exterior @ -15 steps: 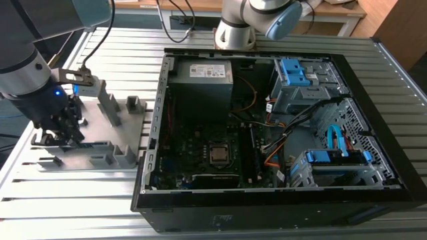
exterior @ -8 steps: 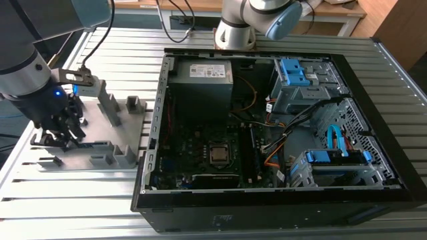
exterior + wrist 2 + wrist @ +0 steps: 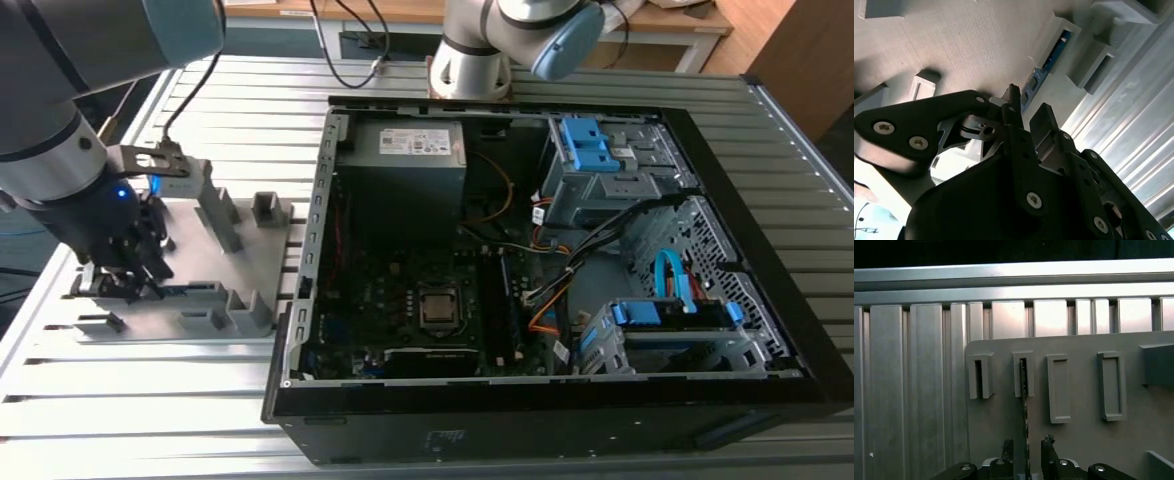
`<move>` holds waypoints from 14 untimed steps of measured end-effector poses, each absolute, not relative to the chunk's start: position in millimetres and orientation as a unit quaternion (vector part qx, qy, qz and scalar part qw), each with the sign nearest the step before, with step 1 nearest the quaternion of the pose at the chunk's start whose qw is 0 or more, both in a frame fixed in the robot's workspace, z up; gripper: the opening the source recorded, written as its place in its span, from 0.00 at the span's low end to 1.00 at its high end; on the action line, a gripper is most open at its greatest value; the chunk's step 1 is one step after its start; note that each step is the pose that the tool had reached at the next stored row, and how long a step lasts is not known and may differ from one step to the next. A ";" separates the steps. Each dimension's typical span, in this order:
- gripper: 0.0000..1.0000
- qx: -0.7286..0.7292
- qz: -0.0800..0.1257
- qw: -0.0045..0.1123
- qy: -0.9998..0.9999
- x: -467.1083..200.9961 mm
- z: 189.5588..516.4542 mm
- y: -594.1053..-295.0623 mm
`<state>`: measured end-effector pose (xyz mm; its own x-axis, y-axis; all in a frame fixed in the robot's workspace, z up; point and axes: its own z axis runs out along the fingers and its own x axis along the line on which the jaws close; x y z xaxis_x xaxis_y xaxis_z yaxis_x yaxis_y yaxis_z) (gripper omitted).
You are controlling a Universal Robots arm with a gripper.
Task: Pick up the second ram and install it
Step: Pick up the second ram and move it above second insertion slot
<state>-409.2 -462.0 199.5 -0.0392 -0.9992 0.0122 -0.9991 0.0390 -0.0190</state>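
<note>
While hovering low over the grey holder on the counter, the end effector is straddling the upright ram, its fingers standing narrowly apart, touching neither face.

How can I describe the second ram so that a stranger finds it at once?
Find the open computer case; a grey holder plate lies at the exterior view's left of it. There, the second ram stands on its edge in a slotted block, between the open fingers of the gripper. It is a thin dark blue-green board, while the blocks around it are plain grey plastic.
</note>
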 end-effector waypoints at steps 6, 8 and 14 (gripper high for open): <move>0.35 -0.693 -0.010 0.003 0.721 -409.5 193.7 -461.9; 0.35 -0.693 -0.009 0.004 0.721 -409.4 193.6 -462.0; 0.22 -0.693 -0.005 0.008 0.721 -409.4 193.6 -462.0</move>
<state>-409.4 -462.0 193.6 -0.0392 -0.9992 -0.0037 -0.9991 0.0393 -0.0184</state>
